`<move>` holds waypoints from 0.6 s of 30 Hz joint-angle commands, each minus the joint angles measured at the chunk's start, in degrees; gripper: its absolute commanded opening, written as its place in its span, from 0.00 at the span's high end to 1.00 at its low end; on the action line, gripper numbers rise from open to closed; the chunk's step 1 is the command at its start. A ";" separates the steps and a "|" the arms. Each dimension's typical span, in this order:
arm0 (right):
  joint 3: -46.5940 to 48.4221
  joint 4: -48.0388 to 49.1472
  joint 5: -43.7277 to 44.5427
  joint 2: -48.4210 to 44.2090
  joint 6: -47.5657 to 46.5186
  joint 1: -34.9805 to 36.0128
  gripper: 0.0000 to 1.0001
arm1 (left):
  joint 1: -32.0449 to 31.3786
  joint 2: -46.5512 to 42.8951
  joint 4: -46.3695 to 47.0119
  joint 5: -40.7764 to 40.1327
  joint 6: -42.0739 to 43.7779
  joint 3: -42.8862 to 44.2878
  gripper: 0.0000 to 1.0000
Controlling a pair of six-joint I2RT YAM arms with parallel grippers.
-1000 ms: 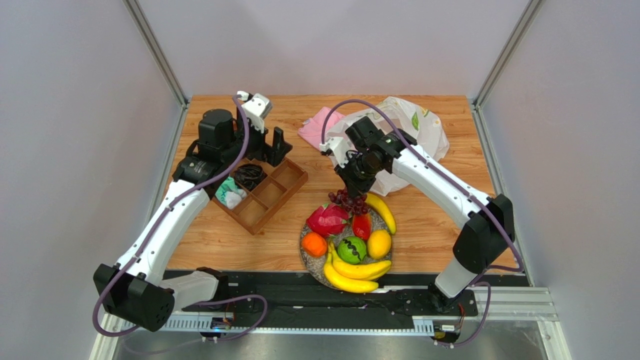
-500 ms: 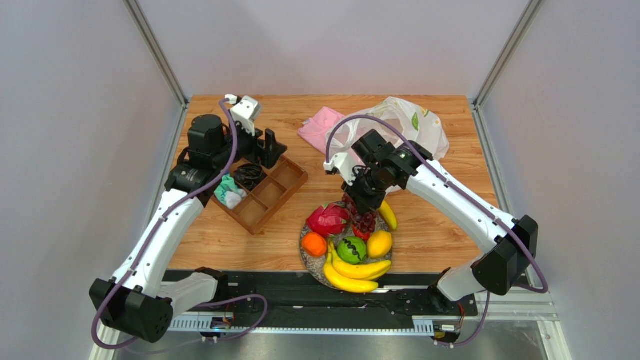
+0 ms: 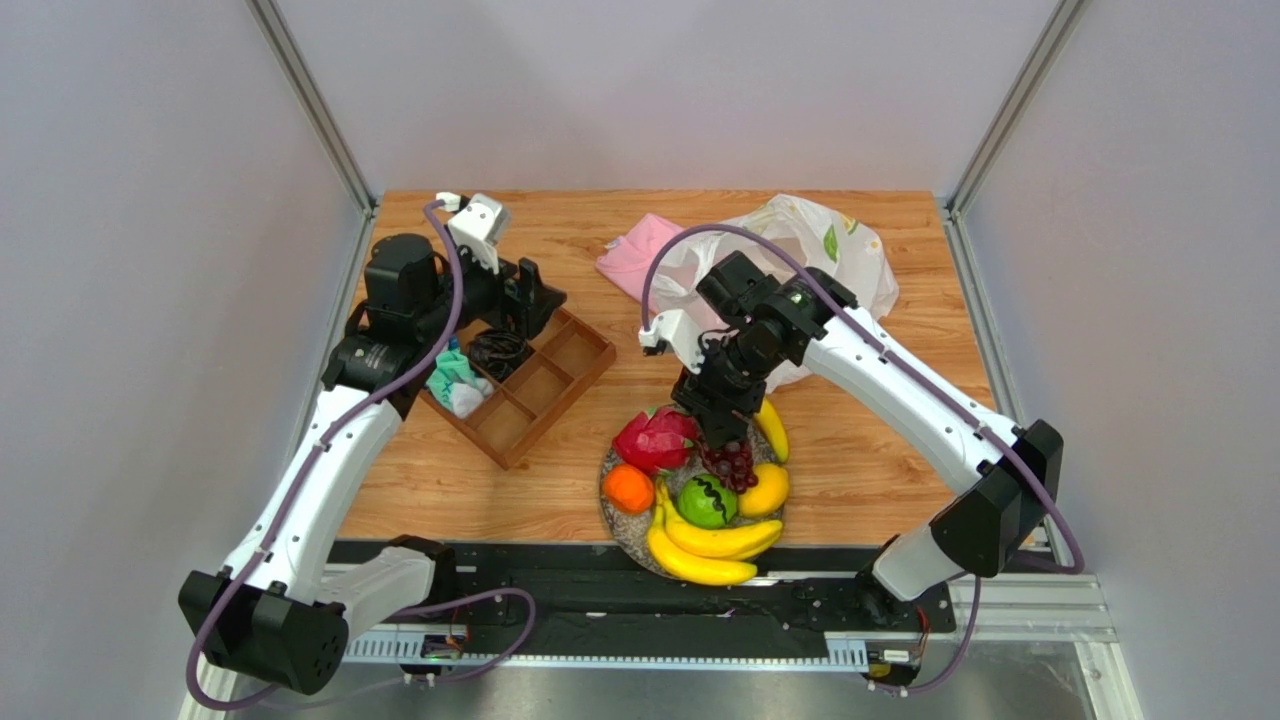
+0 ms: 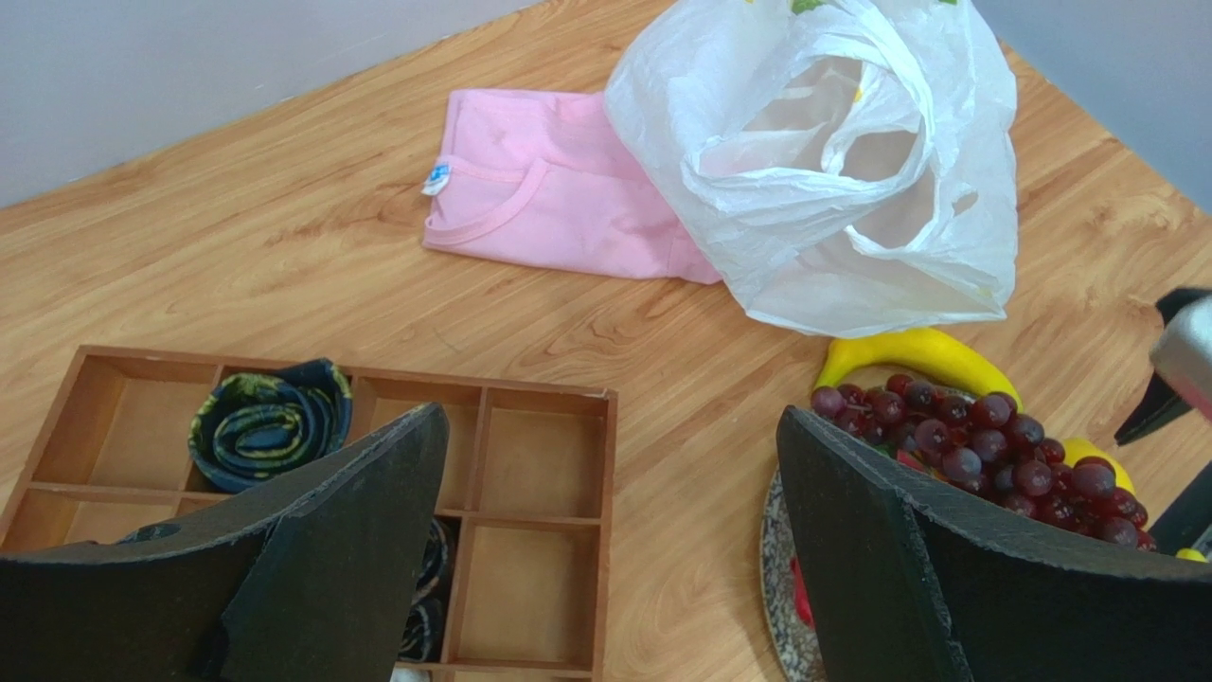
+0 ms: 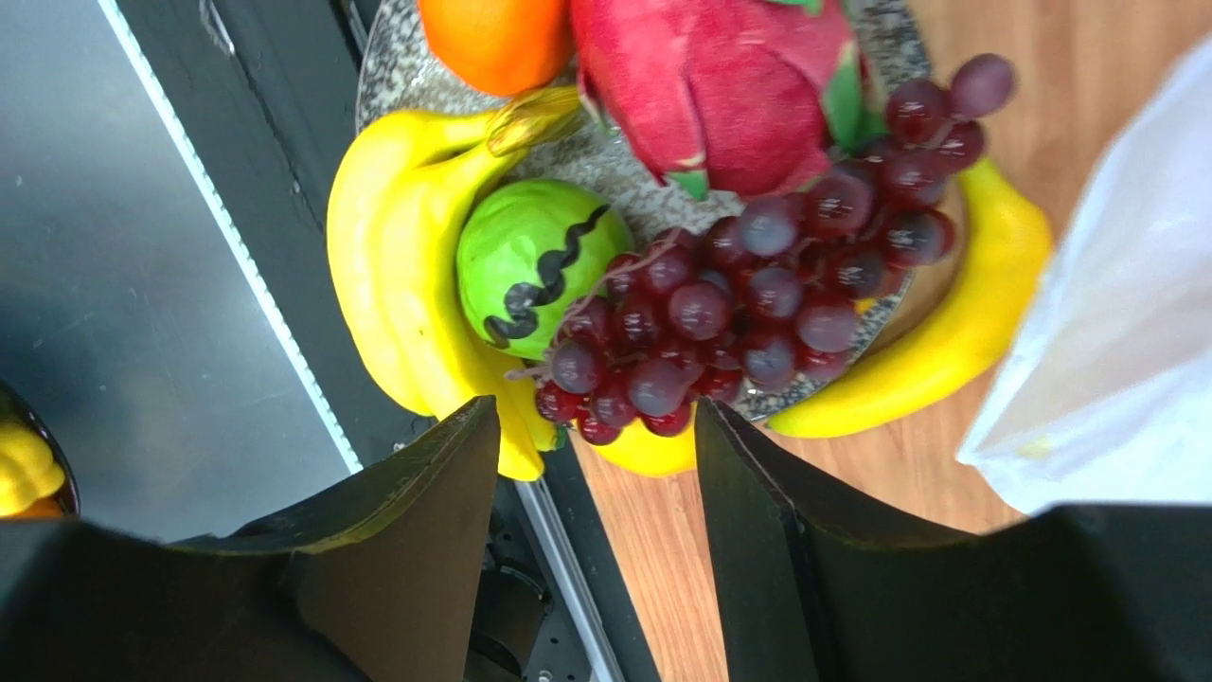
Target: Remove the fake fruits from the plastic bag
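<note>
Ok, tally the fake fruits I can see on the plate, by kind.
Dragon fruit: 1
Orange: 1
Green round fruit: 1
Lemon: 1
Grape bunch: 1
Bananas: 3
Total: 8

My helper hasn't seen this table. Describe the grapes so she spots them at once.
On the table, find the speckled plate of fruit at the near edge. The grapes lie beside the pink dragon fruit: the only dark purple cluster of small balls among larger fruits.

plastic bag (image 4: 854, 171), pink cloth (image 4: 555, 185), wooden tray (image 4: 498, 387), grapes (image 4: 982, 448)
</note>
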 commanded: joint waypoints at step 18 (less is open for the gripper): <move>-7.28 7.93 3.83 10.69 -1.34 -22.86 0.59 | 0.62 5.91 -0.81 0.44 1.91 3.86 0.07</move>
